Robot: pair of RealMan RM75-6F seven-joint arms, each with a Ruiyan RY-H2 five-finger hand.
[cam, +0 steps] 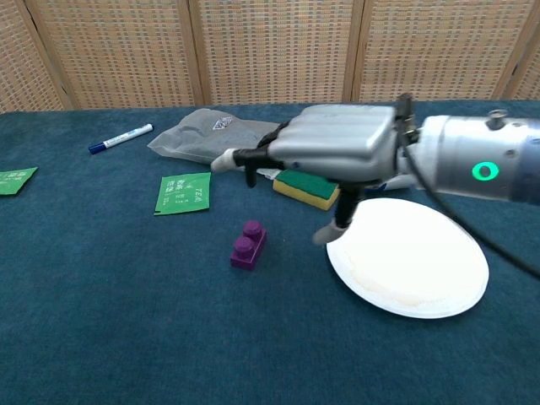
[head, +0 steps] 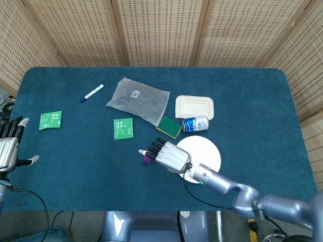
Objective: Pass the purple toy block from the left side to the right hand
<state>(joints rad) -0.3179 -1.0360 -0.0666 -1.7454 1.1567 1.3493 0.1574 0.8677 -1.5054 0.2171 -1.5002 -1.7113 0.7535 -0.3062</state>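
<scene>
The purple toy block (cam: pixel 248 245) lay untouched on the table (head: pixel 252 91), just below and ahead of the fingertips of the right hand (cam: pixel 325 152), which hovered palm-down with fingers spread, holding nothing; by my judgement no pick-up or handover had begun. The left hand (head: pixel 9 148), well off to that side at the table's edge, was open too, though cut off by the frame. In the head view the right hand's fingers (head: pixel 151 149) covered part of the block.
</scene>
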